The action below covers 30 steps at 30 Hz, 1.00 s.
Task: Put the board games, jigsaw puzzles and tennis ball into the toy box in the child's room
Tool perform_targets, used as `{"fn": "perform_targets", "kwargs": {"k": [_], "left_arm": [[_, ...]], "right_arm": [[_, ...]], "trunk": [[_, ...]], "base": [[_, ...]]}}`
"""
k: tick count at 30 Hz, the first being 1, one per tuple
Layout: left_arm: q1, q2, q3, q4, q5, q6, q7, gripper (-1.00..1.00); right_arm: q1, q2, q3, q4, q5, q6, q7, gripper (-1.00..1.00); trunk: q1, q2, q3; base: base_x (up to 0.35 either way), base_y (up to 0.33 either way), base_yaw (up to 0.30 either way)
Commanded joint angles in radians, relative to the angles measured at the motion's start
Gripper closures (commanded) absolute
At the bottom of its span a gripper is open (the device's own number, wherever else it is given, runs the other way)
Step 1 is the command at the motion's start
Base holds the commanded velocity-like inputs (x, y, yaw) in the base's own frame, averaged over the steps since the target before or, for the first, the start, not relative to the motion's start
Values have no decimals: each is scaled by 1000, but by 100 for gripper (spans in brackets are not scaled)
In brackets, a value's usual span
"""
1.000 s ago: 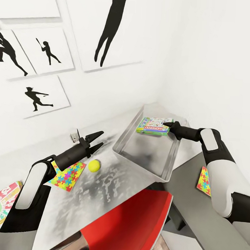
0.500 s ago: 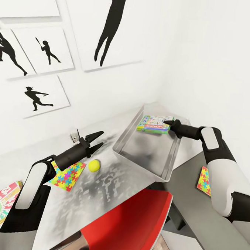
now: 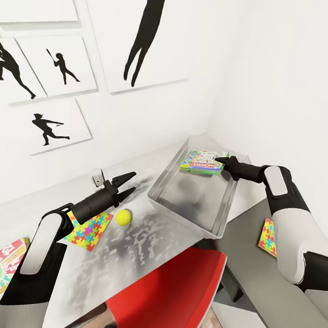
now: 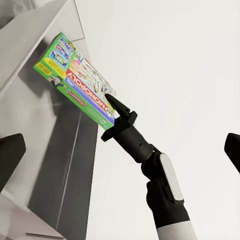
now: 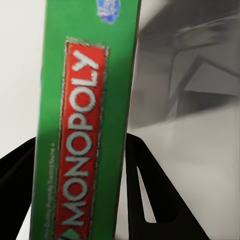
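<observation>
1. The right gripper (image 3: 221,162) pinches one end of the Monopoly box (image 3: 203,162), a finger on each broad face, as the right wrist view shows with the box edge (image 5: 82,125) between the two black fingers.
2. The Monopoly box hangs over the far end of the toy box (image 3: 194,192), near the corner of the room. Its long axis runs roughly across the toy box, away from the gripper and toward the toy box's wall-side rim.
3. As I judge it, the coming move is a lowering and letting go. The toy box floor lies straight below the game, so little sideways travel is needed.
4. I cannot tell whether the game's lower edge touches the toy box floor or rim; the left wrist view shows the game (image 4: 75,77) tilted against the grey toy box wall (image 4: 30,55), but contact is not clear.
5. The left gripper (image 3: 126,183) is spread and holds nothing, just on the near-left side of the toy box.
6. The tennis ball (image 3: 124,217) lies on the table (image 3: 129,259) just left of the toy box, with a jigsaw puzzle (image 3: 88,231) further left; the left arm is nearer to both.
7. Another jigsaw puzzle (image 3: 268,238) lies right of the toy box, partly hidden by the right arm.
8. A game box (image 3: 0,265) well left of the toy box is cut off at the picture's edge.
</observation>
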Motion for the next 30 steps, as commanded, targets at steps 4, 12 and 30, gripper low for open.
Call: {"fn": "perform_targets", "kwargs": {"k": [4, 12, 30], "left_arm": [[-1, 0, 1, 0, -5, 5, -6, -100], [-1, 0, 1, 0, -5, 5, -6, -100], [-1, 0, 1, 0, -4, 5, -6, -100]], "right_arm": [[-1, 0, -4, 0, 9, 4, 10, 100], [-1, 0, -4, 0, 9, 3, 10, 100], [-2, 0, -4, -13, 10, 1, 10, 100]], "trunk": [[1, -2, -4], [1, -2, -14], [1, -2, -38]], "base": [[0, 0, 0], [0, 0, 0], [0, 0, 0]]}}
